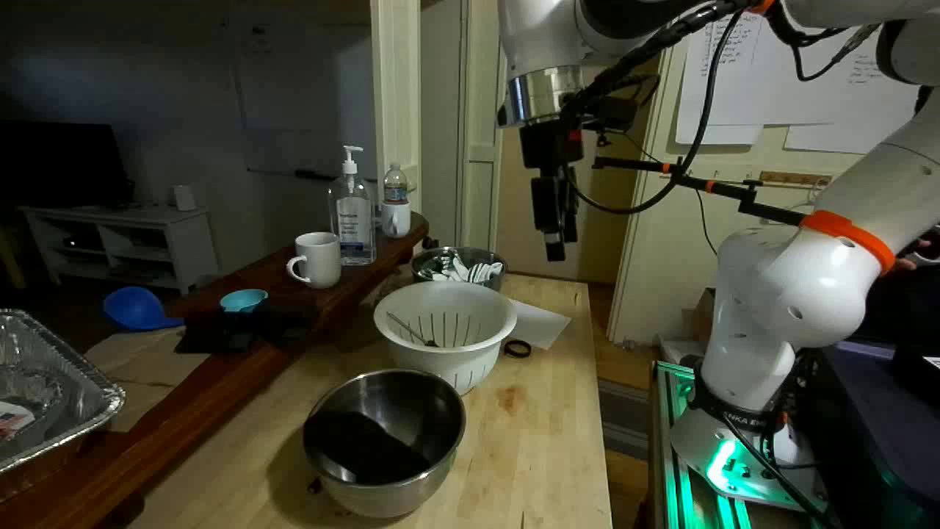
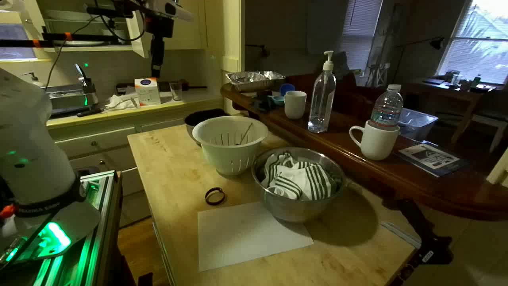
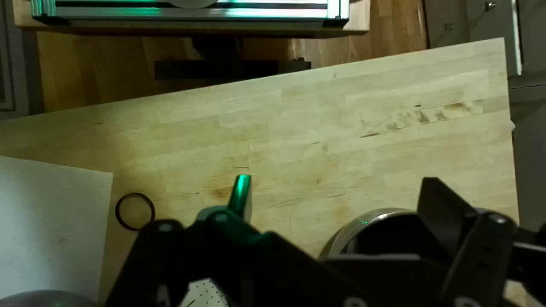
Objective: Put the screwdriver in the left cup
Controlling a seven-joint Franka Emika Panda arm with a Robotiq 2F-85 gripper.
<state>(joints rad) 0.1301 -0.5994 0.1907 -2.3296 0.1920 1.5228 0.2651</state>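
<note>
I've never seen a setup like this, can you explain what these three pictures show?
The machine is a white robot arm ending in a black pincer. Two pictures come from cameras standing apart from it; the third comes from its wrist, looking down at the wooden table. On that sit a metal bowl, another bowl holding striped cloth, a white colander, a paper sheet and a dark ring. What looks like the screwdriver leans inside the colander. On the dark ledge stand a white mug, a pump bottle, and a second mug with a water bottle in it. The pincer is open, with nothing held between its fingers.
</note>
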